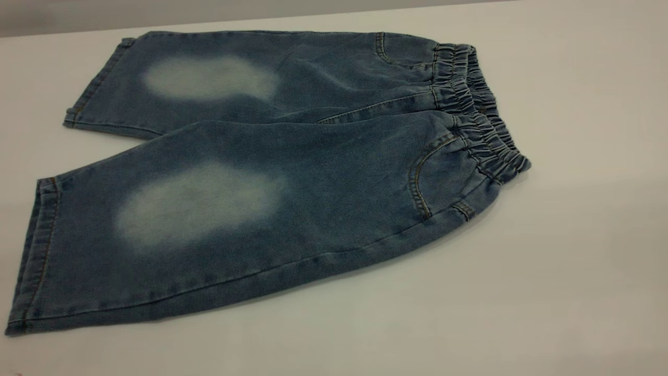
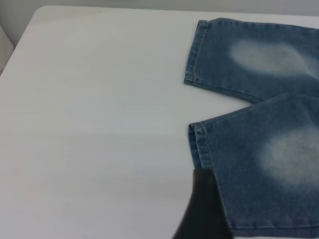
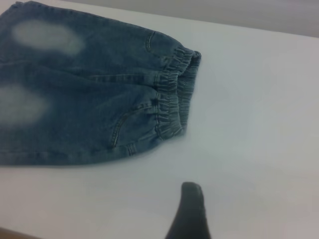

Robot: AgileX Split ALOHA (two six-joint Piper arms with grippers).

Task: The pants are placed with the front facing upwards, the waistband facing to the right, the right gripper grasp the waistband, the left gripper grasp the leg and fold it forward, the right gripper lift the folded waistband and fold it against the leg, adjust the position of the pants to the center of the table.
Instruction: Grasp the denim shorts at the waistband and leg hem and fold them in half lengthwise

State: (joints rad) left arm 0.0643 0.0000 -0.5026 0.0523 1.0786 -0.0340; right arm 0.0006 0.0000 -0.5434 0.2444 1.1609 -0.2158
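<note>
Your pants (image 1: 271, 172) lie flat and face up on the table (image 1: 574, 261), waistband (image 1: 482, 112) at the right, legs splayed left. The left gripper (image 2: 204, 209) hovers over the near leg's hem, the right gripper (image 3: 189, 211) off the waistband over bare table. You cannot tell either jaw's gap.

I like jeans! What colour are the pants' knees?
Pale, faded whitish ovals on the blue pants; exterior view shows them best.

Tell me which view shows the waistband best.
The exterior view: the whole waistband runs unobstructed along the right end of the pants, gathers distinct. The right wrist view shows all of it too, but blurrier and farther off. The left wrist view shows only the lower legs.
</note>
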